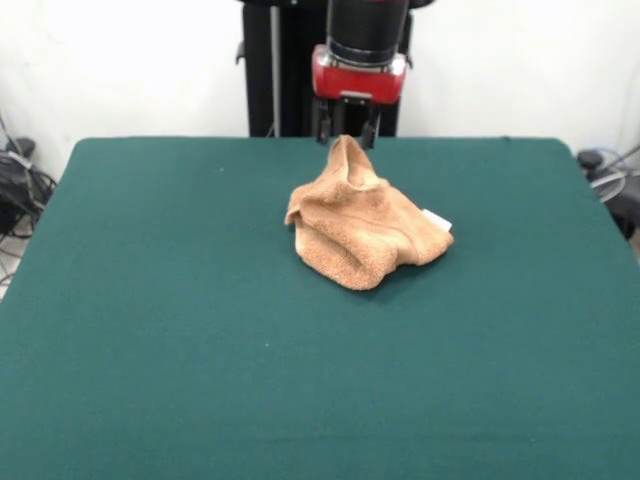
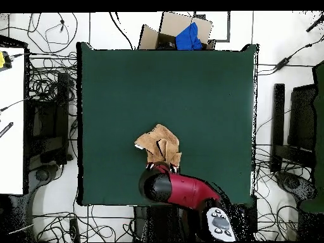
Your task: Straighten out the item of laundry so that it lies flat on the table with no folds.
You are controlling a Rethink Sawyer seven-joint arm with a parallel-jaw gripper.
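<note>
One towel (image 1: 365,228) sat bunched mid-frame on your tabletop (image 1: 150,330); your gripper (image 1: 348,138) pinched its raised peak.

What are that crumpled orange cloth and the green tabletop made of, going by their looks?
The cloth looks like terry towelling, probably cotton: its surface is nubbly and matte, and it bunches into soft, thick folds, with a small white tag at one edge. The tabletop looks covered in felt or similar fabric: flat dark green, without shine.

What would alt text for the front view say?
A crumpled orange-tan towel sits bunched on a dark green table, one corner pulled up into a peak under a red and black robot gripper. A small white tag shows at its right edge.
</note>
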